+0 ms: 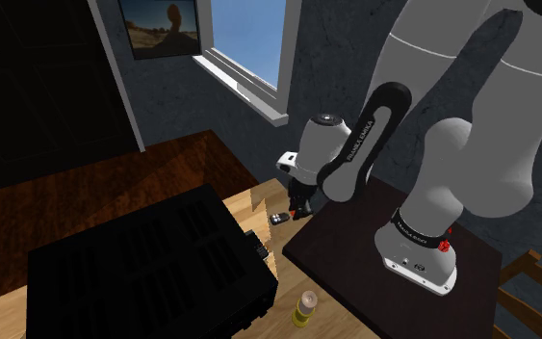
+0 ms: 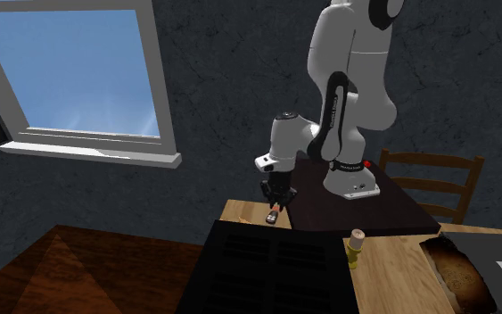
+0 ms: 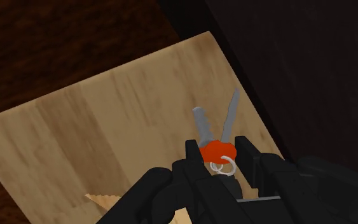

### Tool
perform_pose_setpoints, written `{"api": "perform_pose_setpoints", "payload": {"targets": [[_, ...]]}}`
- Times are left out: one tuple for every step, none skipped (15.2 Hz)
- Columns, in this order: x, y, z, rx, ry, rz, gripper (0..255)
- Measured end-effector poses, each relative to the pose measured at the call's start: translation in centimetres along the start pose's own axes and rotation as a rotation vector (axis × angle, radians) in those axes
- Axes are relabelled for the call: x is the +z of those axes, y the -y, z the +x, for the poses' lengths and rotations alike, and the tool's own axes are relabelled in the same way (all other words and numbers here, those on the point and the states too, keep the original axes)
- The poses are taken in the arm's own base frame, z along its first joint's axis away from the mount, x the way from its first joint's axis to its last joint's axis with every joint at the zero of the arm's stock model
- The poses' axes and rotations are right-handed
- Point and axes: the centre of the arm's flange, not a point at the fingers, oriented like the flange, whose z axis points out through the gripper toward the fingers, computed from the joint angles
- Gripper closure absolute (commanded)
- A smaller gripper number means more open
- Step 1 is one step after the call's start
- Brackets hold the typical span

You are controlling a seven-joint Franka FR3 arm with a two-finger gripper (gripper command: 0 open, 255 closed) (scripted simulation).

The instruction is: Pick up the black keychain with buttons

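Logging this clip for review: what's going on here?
A white Franka arm holds its black gripper low over the corner of a light wooden table, working on a keychain. In the wrist view the fingers appear to clasp its red piece and ring, with two grey keys sticking out beyond. Whether it has left the table cannot be told. A large black box and a small bottle sit nearby.

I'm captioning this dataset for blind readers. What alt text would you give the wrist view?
The black gripper clasps a keychain by its orange-red part, with a pale ring beside it and two grey keys fanning away from the fingers. Beneath lies a light wooden table, with dark brown floor beyond its edge.
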Motion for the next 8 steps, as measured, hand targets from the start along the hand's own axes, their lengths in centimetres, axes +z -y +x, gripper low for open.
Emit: {"api": "perform_pose_setpoints", "payload": {"targets": [[-0.6,0.1,0.0,-0.001,0.0,0.001,255],[-1.0,0.1,0.1,-0.002,-0.001,0.002,255],[-1.6,0.1,0.0,-0.001,-0.001,0.003,255],[-2.2,0.0,0.1,-0.002,-0.001,0.002,255],[-2.8,0.0,0.1,-0.003,0.0,0.002,255],[-3.3,0.0,0.2,-0.003,0.0,0.001,255],[-3.8,0.0,0.2,-0.004,0.0,0.001,255],[-4.2,0.0,0.2,-0.004,0.001,0.001,255]]}}
